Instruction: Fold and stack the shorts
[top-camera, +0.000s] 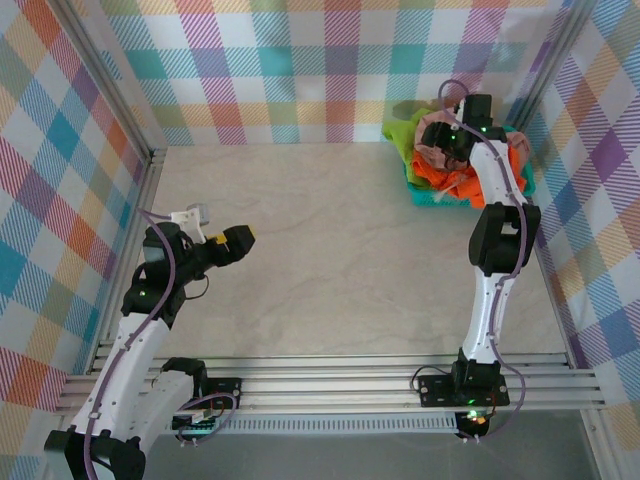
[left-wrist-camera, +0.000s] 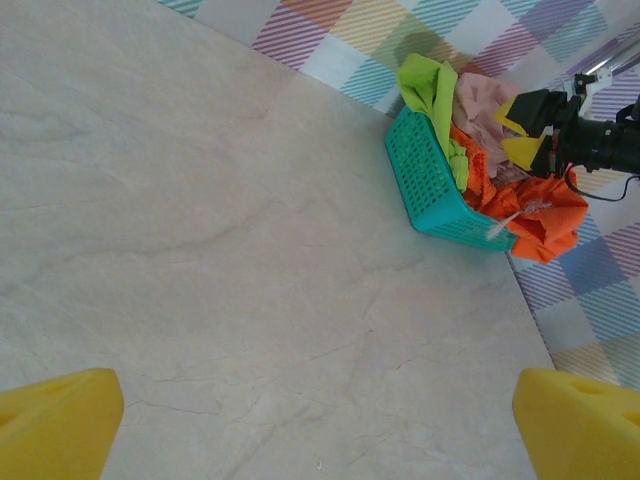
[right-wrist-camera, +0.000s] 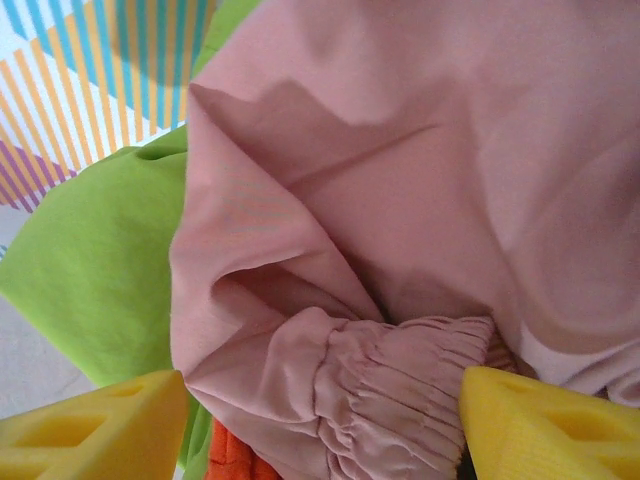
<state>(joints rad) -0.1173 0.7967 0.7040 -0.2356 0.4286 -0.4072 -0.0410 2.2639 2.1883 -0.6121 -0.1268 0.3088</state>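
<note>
Three shorts are heaped in a teal mesh basket (top-camera: 424, 198) at the far right corner. The dusty pink shorts (right-wrist-camera: 400, 180) lie on top, the lime green shorts (right-wrist-camera: 100, 270) to their left, and a bit of the orange shorts (right-wrist-camera: 230, 462) below. My right gripper (right-wrist-camera: 325, 420) is just above the heap, open, its yellow fingers standing on either side of the pink gathered waistband (right-wrist-camera: 410, 390). My left gripper (left-wrist-camera: 320, 425) hangs open over bare table near the left, far from the basket (left-wrist-camera: 425, 180), with nothing between its fingers.
The basket stands against the plaid back wall, close to the right wall. Orange fabric (left-wrist-camera: 545, 215) spills over the basket's near side. An aluminium frame rail runs along the table's left and front edges. The marble-look tabletop (top-camera: 330, 260) stretches between both arms.
</note>
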